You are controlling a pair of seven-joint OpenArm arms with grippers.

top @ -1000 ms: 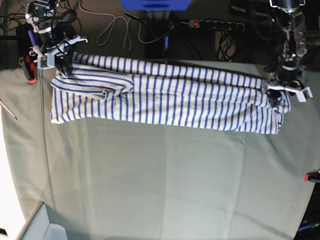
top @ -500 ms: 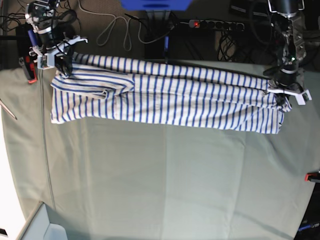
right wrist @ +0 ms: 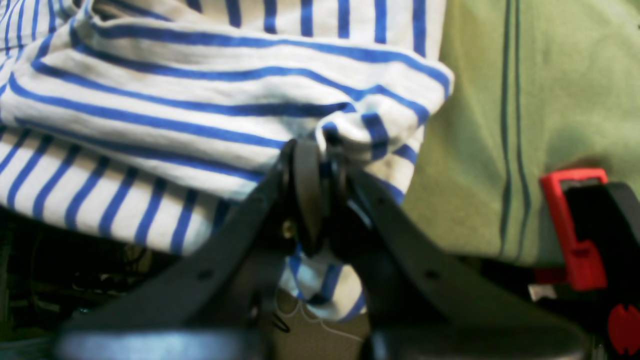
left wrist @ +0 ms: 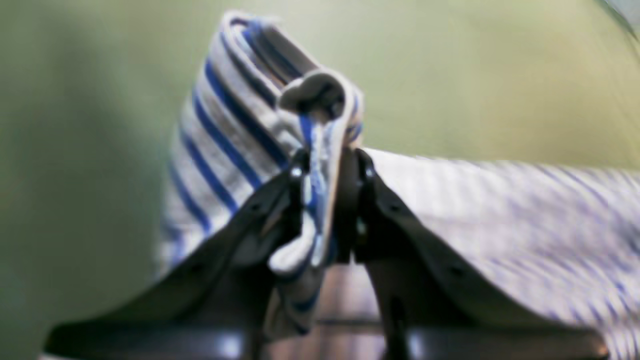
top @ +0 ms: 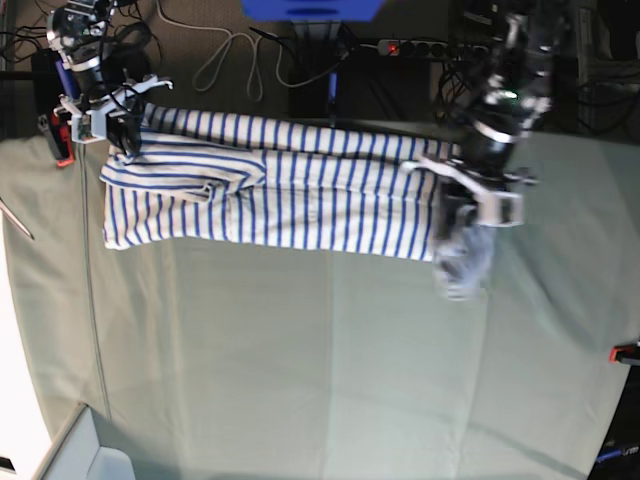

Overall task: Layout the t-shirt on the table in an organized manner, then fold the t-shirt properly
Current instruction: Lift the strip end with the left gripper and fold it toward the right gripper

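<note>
Both arms' fingers clamp the shirt point(top: 290, 195): left fingers point(left wrist: 325, 165) hold one end of its long axis, right fingers point(right wrist: 320, 160) the opposite end.

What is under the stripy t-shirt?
The pale green table lies under the t-shirt. The shirt covers whatever cloth is beneath it. Both grippers pinch its ends: left gripper, right gripper.

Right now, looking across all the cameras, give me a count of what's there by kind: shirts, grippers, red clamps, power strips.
Striped t-shirt: 1
Grippers, left gripper and right gripper, each pinching the shirt: 2
Red clamps at the table edges, one and another: 2
Power strip behind the table: 1
Total: 6
</note>
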